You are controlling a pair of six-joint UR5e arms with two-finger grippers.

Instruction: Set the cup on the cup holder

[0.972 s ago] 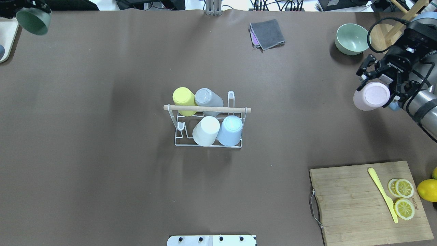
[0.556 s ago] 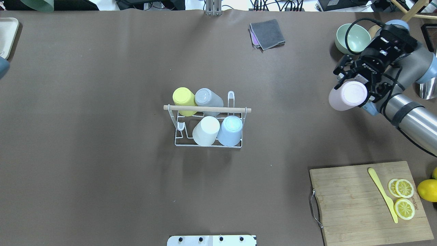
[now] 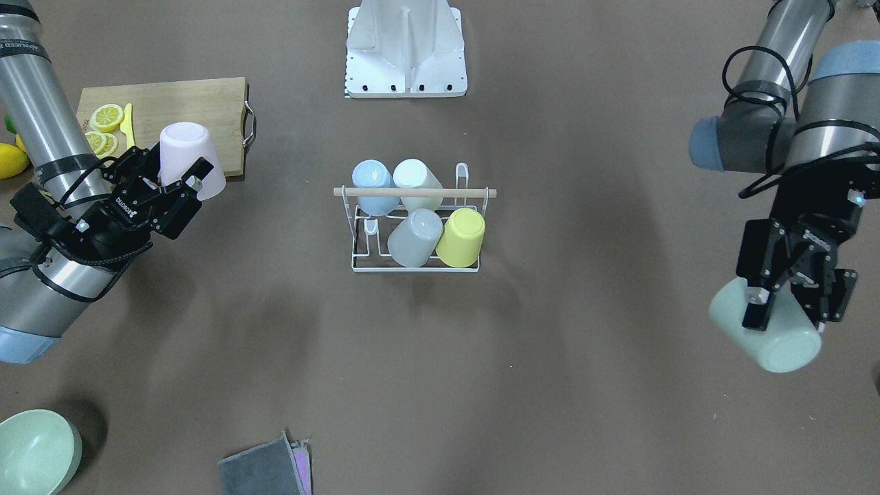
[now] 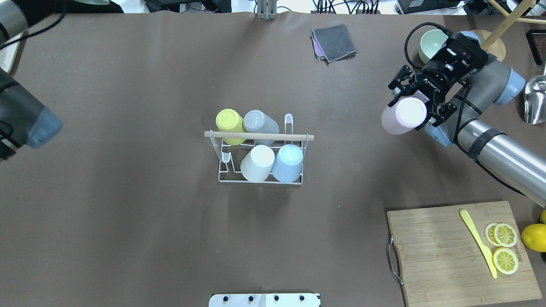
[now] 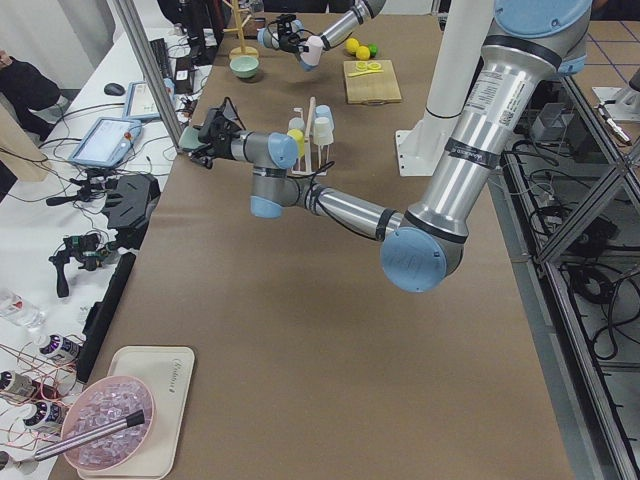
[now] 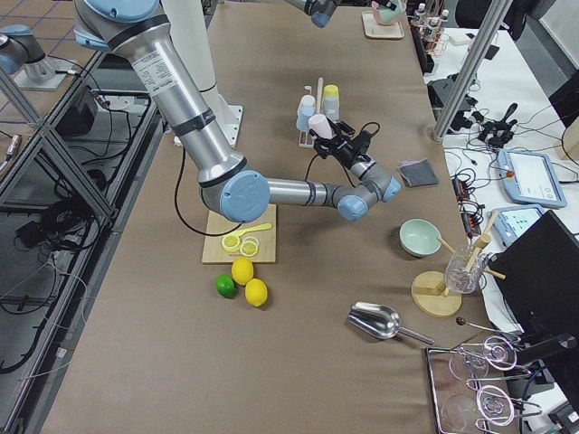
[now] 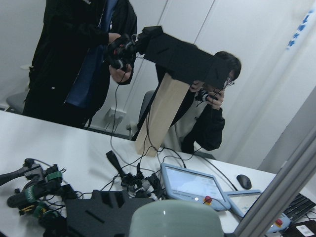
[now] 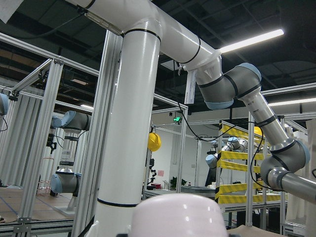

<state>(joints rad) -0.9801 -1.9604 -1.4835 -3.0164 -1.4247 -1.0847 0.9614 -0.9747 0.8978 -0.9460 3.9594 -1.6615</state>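
Note:
The cup holder [image 4: 258, 136], a white wire rack with a wooden rod, stands mid-table and carries a yellow, a grey, a white and a light blue cup upside down. It also shows in the front view [image 3: 474, 192]. My right gripper [image 4: 413, 107] is shut on a pink cup [image 4: 403, 117] and holds it in the air well to the right of the rack; the front view shows this gripper [image 3: 175, 173] too. My left gripper [image 3: 790, 309] is shut on a pale green cup [image 3: 773, 337], held high and far to the rack's left. Two prongs stand bare: one at the back right [image 4: 288, 120] and one at the front left [image 4: 225, 159].
A cutting board [image 4: 443, 256] with lemon slices and a yellow knife lies at the front right, with a lemon [image 4: 534, 237] beside it. A green bowl [image 4: 428, 42], a metal scoop [image 4: 535, 100] and a grey cloth [image 4: 335, 42] lie at the back. My left arm's elbow [image 4: 25, 119] hangs over the left edge.
My right gripper has carried the pink cup leftward, toward the rack. My left arm has swung: the green cup has left the overhead view's top left, and the elbow now shows at the left edge.

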